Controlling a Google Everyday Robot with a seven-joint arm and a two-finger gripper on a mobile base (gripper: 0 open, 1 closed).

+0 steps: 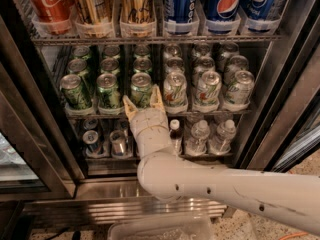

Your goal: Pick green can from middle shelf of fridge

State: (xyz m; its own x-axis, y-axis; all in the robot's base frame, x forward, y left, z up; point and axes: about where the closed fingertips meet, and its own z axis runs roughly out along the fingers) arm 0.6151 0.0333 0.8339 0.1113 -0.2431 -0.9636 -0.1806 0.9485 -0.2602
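The fridge [40,149] stands open with its steel frame around dark wire racks. The middle shelf [220,112] holds dark green cans on the left and white-green cans [207,89] on the right. The front green can [141,90] of the third lane stands upright at the shelf's front edge. My gripper [142,100] is open, its two tan fingertips [128,105] spread just below and in front of that can, one at each side of its base. It holds nothing.
The rack above holds red [49,4], gold [136,3] and blue cans [227,4]. The rack below holds small cans [93,141] and bottles [199,134]. The fridge's door frame [285,99] runs down the right side. A clear bin [160,230] sits at the bottom.
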